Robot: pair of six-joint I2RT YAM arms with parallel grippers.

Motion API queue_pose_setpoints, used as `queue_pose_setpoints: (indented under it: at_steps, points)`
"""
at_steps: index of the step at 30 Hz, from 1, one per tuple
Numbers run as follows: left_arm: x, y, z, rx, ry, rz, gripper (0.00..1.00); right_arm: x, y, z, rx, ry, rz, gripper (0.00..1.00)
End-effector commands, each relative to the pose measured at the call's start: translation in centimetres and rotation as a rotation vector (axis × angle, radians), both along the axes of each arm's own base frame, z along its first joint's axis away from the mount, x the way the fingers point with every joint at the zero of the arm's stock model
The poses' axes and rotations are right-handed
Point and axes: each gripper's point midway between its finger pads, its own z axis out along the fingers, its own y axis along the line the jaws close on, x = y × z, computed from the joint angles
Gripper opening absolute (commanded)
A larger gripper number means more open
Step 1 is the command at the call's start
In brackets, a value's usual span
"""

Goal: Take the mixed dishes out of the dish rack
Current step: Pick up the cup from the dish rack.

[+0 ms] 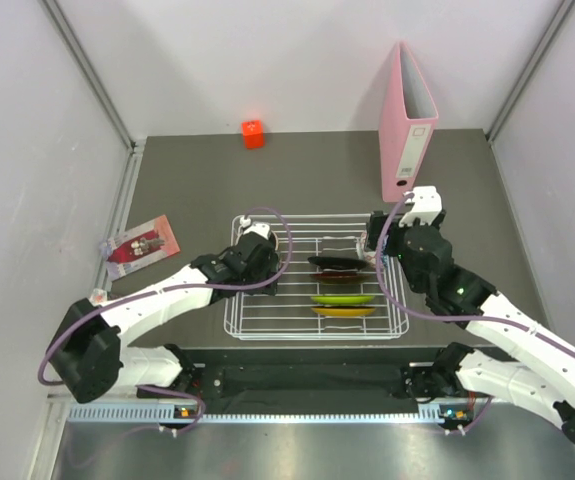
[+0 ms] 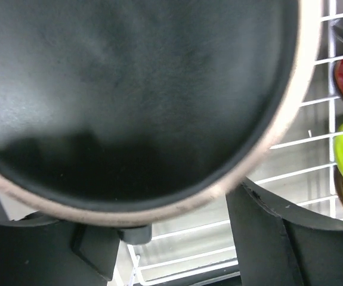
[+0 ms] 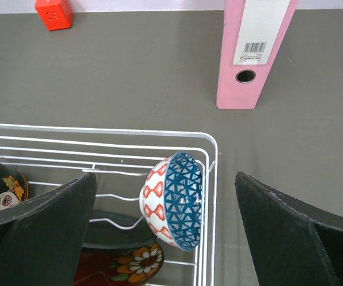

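Hovering over dish rack | left jaws straddling dark round dish, grip cannot tell | right jaws spread above blue-white bowl | four plates upright in slots

A dark grey desk sits boxed in by plain pale walls on three sides, with slim metal rails running down the corners. Soft, even light; a brushed metal strip lines the near edge
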Motion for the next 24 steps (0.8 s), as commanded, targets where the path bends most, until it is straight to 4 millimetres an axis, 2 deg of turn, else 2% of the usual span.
queue_pose_setpoints:
  at_steps: [1, 6, 9, 10, 13, 16, 19, 21, 23, 24]
  points:
    - [-0.2, 0.8, -1.3, 0.032, 0.019, 0.031, 0.69, -0.1, 0.7, 0.9, 0.044, -0.023, 0.020, 1.00]
    - [-0.5, 1.1, -2.0, 0.051, 0.047, 0.045, 0.62, -0.2, 0.8, 0.5, 0.044, -0.017, 0.023, 1.00]
    - [-0.6, 1.2, -2.1, 0.052, 0.050, 0.048, 0.56, -0.2, 0.9, 0.6, 0.042, -0.017, 0.025, 1.00]
    - [-0.7, 1.3, -2.2, 0.052, 0.051, 0.049, 0.50, -0.2, 0.9, 0.6, 0.042, -0.017, 0.027, 1.00]
    - [-0.8, 1.3, -2.3, 0.047, 0.052, 0.053, 0.47, -0.2, 0.9, 0.5, 0.042, -0.015, 0.025, 1.00]
    - [-0.9, 1.3, -2.4, 0.046, 0.055, 0.051, 0.40, -0.2, 0.9, 0.5, 0.044, -0.013, 0.026, 1.00]
    - [-1.0, 1.3, -2.3, 0.038, 0.054, 0.053, 0.29, -0.2, 0.9, 0.2, 0.041, -0.009, 0.025, 1.00]
    - [-1.1, 1.4, -2.1, 0.035, 0.050, 0.052, 0.16, -0.2, 0.9, 0.2, 0.042, -0.008, 0.025, 1.00]
    - [-0.9, 1.4, -1.8, 0.031, 0.037, 0.054, 0.11, -0.2, 1.0, 0.2, 0.041, -0.006, 0.028, 1.00]
    - [-1.0, 1.4, -1.8, 0.032, 0.038, 0.054, 0.04, -0.3, 1.0, 0.2, 0.042, -0.007, 0.028, 1.00]
